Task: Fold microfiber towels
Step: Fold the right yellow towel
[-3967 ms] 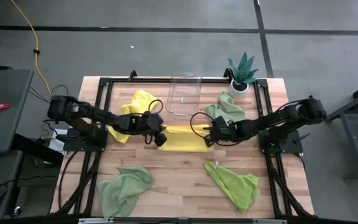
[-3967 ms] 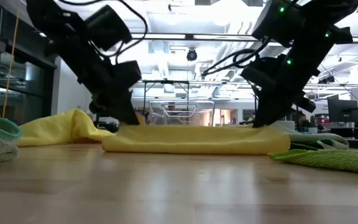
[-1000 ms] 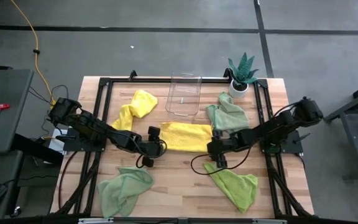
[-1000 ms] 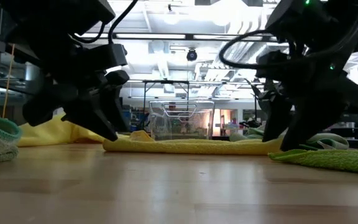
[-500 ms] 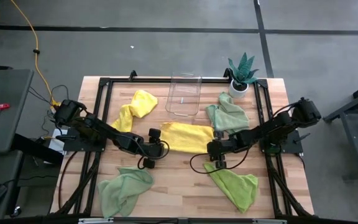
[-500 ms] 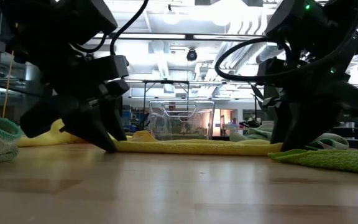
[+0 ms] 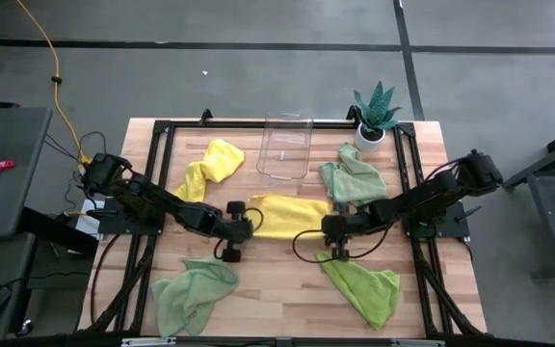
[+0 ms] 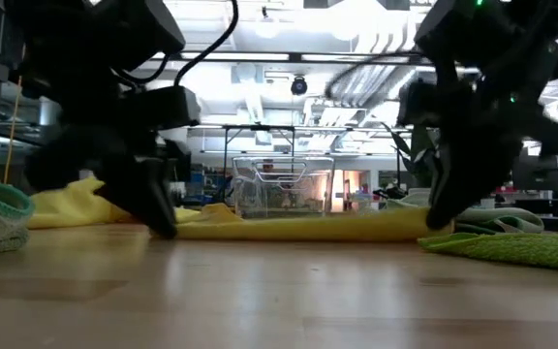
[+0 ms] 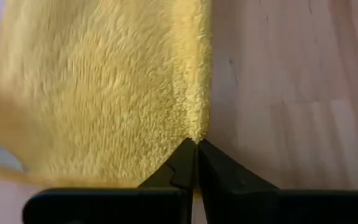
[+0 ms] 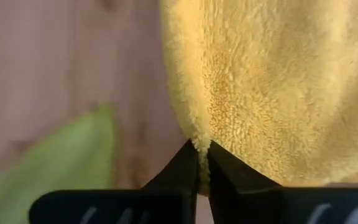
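Note:
A folded bright yellow towel (image 7: 287,214) lies flat on the table's middle; it also shows in the low view (image 8: 298,228). My left gripper (image 7: 247,229) is shut on its near left corner, low at the table, and shows in the low view (image 8: 160,221). My right gripper (image 7: 331,232) is shut on its near right corner, also low (image 8: 441,215). The left wrist view (image 9: 196,148) and the right wrist view (image 10: 202,151) each show shut fingertips with yellow pile between them. My left gripper pinches the towel's near left corner (image 9: 195,133) between its two fingertips, slanting down from the near left. The towel lies on the table. One layer or several, I cannot tell. My right gripper pinches the towel's near right corner (image 10: 199,141) between its two fingertips, slanting down from the near right. The towel lies on the table. One layer or several, I cannot tell.
A second yellow towel (image 7: 210,164) lies crumpled at the far left, a mint green towel (image 7: 353,178) at the far right, a green towel (image 7: 193,294) near left, a lime towel (image 7: 364,289) near right. A clear bin (image 7: 287,146) and a potted plant (image 7: 376,114) stand at the far edge.
Both grippers have gone a little down and toward the near side, to the yellow towel's near corners and have shut on them. The towel still lies flat on the table.

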You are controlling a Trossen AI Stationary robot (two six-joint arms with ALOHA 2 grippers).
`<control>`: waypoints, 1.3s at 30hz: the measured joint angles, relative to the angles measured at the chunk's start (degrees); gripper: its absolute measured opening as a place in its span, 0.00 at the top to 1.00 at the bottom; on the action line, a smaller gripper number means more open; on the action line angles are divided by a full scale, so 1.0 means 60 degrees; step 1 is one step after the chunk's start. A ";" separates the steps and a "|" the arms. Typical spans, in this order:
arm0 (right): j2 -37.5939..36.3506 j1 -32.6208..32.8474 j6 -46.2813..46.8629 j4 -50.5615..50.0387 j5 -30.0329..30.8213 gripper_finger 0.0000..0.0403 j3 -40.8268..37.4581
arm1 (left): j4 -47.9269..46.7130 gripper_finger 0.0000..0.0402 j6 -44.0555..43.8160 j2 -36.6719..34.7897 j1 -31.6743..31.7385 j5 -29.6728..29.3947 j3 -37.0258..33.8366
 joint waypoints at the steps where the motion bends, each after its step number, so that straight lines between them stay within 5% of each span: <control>1: -0.0121 -0.0040 0.0148 0.0017 -0.0363 0.98 0.0000 | -0.0096 0.97 -0.0384 -0.0095 -0.0007 0.0307 -0.0005; 7: -0.0643 -0.0177 0.1135 0.0209 -0.2459 0.99 0.0007 | -0.0337 0.99 -0.2003 -0.1165 -0.0019 0.2268 -0.0031; 14: -0.1122 -0.0876 0.2620 0.0229 -0.3575 1.00 0.0004 | -0.0539 0.99 -0.2550 -0.2329 0.0559 0.2312 -0.0010; 27: -0.1217 -0.2281 0.4679 0.0018 -0.2844 1.00 0.0000 | -0.0896 1.00 -0.2853 -0.2091 0.2155 0.1943 -0.0015; 39: -0.1210 -0.2353 0.6125 -0.0744 -0.1606 1.00 0.0007 | -0.1200 1.00 -0.4218 -0.1219 0.2295 0.1208 0.0006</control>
